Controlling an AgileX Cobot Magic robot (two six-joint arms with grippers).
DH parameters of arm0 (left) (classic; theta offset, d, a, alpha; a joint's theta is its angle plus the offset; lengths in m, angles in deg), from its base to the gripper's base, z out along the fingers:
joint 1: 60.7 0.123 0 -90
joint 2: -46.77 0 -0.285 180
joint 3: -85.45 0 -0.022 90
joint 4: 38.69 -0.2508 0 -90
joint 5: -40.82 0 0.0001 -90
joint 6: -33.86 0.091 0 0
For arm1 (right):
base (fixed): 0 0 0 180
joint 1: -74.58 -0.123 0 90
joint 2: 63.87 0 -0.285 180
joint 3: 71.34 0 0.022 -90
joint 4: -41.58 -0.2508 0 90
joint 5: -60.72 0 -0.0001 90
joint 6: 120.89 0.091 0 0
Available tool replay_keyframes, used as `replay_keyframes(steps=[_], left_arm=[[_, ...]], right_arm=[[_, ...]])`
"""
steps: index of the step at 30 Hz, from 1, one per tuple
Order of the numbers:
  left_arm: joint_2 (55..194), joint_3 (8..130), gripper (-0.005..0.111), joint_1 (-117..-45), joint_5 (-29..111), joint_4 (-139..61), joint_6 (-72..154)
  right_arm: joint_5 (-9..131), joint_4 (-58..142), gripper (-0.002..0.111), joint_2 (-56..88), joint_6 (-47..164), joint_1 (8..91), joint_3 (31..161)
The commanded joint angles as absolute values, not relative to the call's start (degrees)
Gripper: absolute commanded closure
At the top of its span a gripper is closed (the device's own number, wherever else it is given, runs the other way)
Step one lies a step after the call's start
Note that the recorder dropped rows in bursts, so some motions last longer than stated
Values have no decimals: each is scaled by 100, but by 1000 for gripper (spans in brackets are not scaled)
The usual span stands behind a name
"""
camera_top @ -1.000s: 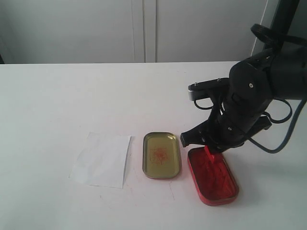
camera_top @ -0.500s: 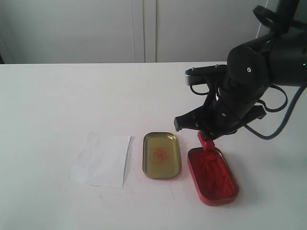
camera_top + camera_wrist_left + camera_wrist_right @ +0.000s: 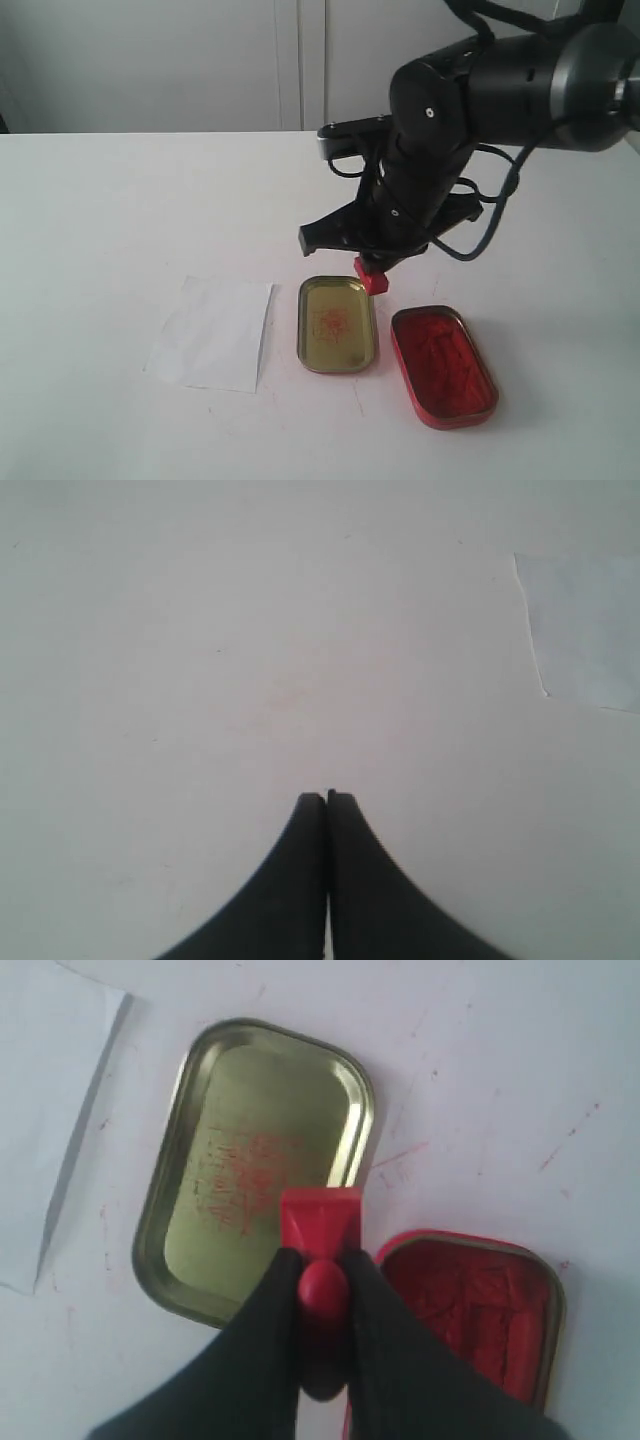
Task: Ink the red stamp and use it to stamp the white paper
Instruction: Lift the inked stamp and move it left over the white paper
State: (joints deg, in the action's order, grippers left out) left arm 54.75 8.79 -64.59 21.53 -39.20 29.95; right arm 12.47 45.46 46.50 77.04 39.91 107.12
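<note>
My right gripper (image 3: 322,1260) is shut on the red stamp (image 3: 318,1228), pinching its knob handle; the flat base points down. In the exterior view the red stamp (image 3: 371,276) hangs in the air above the far right corner of the gold tin (image 3: 337,323), with the right gripper (image 3: 377,262) above it. The white paper (image 3: 212,332) lies flat on the table left of the gold tin, and the white paper (image 3: 585,630) also shows in the left wrist view. The left gripper (image 3: 327,798) is shut and holds nothing, over bare table.
The oblong red tin (image 3: 442,365) with its red ink pad lies right of the gold tin (image 3: 255,1165), whose inside carries red smudges. The bulky black right arm (image 3: 450,130) hangs over the table's middle right. White cabinet doors (image 3: 300,60) stand behind the table.
The right gripper has lifted the red stamp out of the red tin and carried it leftward, so it now hangs over the gold tin's far right corner.
</note>
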Motion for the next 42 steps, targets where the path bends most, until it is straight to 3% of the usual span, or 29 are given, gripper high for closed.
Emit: replay_keyframes(steps=[1, 25, 42], left_arm=[[5455, 823, 107, -6455, 2071, -3928, 2980], [5455, 823, 107, -6455, 2071, -3928, 2980], [5455, 823, 107, -6455, 2071, -3928, 2980]], right_arm=[[1053, 4524, 108, 4940, 7729, 3742, 11178], [207, 4217, 108, 6888, 7488, 2752, 13674], [71, 4158, 108, 7495, 7460, 2563, 14451]])
